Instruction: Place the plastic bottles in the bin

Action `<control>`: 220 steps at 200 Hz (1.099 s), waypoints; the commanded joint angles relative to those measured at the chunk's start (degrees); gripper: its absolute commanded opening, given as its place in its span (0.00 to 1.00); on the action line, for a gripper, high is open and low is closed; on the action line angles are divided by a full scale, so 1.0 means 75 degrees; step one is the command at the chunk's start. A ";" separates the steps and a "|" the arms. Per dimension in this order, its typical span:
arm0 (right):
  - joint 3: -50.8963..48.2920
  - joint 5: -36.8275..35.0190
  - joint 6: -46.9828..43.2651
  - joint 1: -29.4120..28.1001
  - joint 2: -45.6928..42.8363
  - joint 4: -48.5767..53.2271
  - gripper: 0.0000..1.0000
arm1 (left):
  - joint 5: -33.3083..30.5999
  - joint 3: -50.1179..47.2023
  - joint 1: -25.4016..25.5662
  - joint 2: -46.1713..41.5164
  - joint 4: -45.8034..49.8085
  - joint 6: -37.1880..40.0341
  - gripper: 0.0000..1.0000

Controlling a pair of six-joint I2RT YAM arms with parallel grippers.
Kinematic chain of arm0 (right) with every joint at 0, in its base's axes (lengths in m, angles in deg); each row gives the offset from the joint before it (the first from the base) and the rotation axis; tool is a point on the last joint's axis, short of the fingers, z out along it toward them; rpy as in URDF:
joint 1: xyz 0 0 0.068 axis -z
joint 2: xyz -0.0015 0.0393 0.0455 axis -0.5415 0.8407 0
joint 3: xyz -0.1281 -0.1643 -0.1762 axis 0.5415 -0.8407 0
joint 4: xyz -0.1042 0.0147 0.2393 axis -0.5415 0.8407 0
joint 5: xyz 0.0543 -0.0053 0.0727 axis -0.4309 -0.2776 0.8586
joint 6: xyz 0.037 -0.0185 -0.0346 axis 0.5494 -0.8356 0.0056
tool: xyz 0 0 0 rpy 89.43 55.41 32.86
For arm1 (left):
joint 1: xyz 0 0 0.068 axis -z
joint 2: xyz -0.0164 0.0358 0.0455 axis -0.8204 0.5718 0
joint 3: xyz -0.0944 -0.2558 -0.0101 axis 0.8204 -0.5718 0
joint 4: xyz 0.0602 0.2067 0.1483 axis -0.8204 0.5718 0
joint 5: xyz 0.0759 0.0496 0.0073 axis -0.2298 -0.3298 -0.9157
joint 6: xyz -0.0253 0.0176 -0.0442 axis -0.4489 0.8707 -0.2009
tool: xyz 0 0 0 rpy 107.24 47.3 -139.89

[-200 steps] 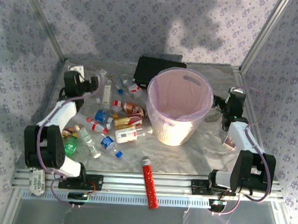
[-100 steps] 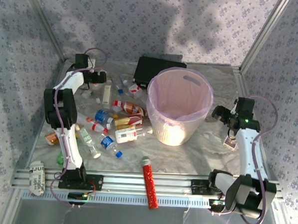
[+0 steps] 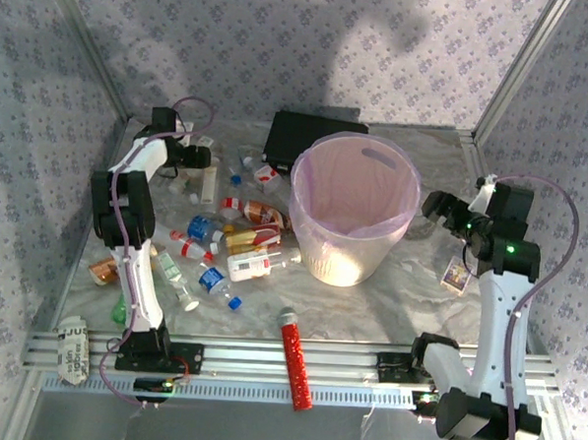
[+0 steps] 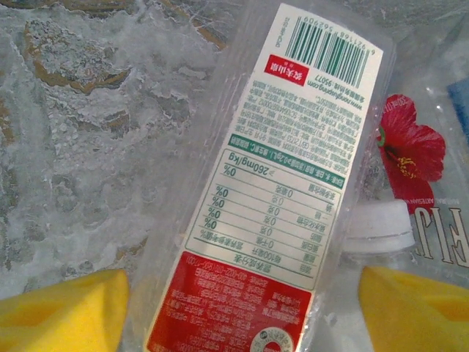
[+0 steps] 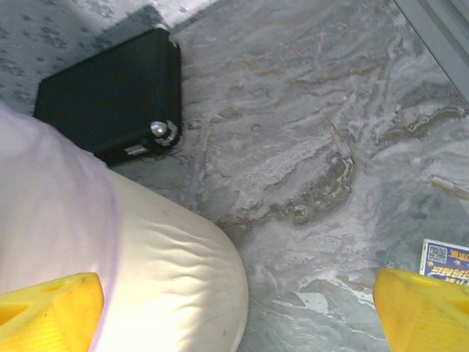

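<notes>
Plastic bottles [image 3: 257, 265] lie scattered flat on the marbled surface [image 3: 409, 285], all to the left of the bin [image 3: 346, 262] and close together. Nearest of all, a red glitter tube [image 3: 294, 363] lies across the near rail.

Round and pale pink, the bin stands upright in the middle, with a handle slot [image 3: 379, 157] in its far wall. Its floor is hidden from above, so I cannot tell whether anything lies inside.

To the right of the bin the surface is open, with a small printed packet [image 3: 456, 276] near the right edge. The right claw [image 3: 438, 206] hangs there beside the bin's rim, its jaws spread wide with nothing between them.

Farther back on the left, the left claw [image 3: 201, 158] is low over the bottles. Its yellow fingers [image 4: 62, 312] stand open on either side of a clear bottle with a white and red label [image 4: 282, 183], not pressed against it. A white-capped bottle [image 4: 377, 227] lies just beside that one.

A flat black box [image 3: 303, 137] lies at the back, just behind the bin.
</notes>
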 commanded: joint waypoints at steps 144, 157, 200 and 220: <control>0.3627 0.1192 0.1090 -0.1816 0.0436 0.0023 0.88 | 0.0324 -0.0892 0.0206 -0.3614 -0.0401 -0.0677 0.63; 0.3797 0.0842 0.1157 -0.2702 0.0670 -0.0192 0.88 | 0.0694 -0.1278 0.0476 -0.4217 -0.0381 -0.0713 0.63; 0.5358 -0.0399 0.0542 -0.5862 0.2502 -0.0161 0.87 | 0.1508 -0.2239 0.1717 -0.5974 -0.0316 -0.0961 0.63; 0.6124 -0.0405 0.0425 -0.6560 0.3449 -0.0181 0.88 | 0.1742 -0.2621 0.2280 -0.6641 -0.0540 -0.1162 0.63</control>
